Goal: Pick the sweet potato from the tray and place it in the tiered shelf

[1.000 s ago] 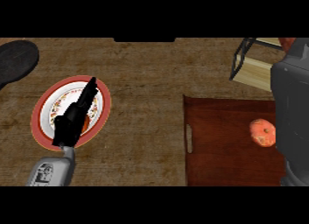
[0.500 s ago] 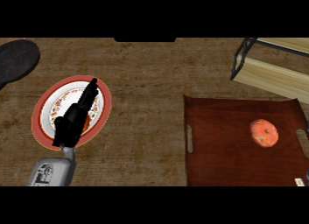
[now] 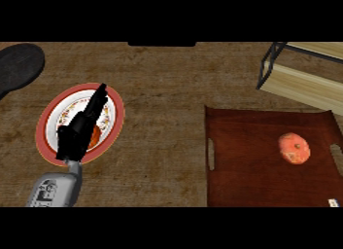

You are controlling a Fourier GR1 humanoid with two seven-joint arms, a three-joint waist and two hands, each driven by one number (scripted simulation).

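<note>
A round pinkish-orange fruit lies on the right half of a dark red-brown tray (image 3: 238, 185) with slot handles. The tiered shelf (image 3: 310, 82), pale wooden boards in a black frame, stands just beyond the tray at the top right. My left hand (image 3: 79, 131) is open at the left, its fingers straight and pointing away over a round plate (image 3: 44, 121), far from the tray. No right hand shows in the head view.
The plate has a red rim and a patterned white middle. A black pan (image 3: 12, 65) sits at the far left. The wooden counter (image 3: 166, 97) lies between plate and tray. A small pale bit (image 3: 334, 202) shows at the tray's near right corner.
The right arm, which covered the right side of the tray and shelf a second ago, has drawn back out of view. The round fruit stays on the tray. The left hand is still.
</note>
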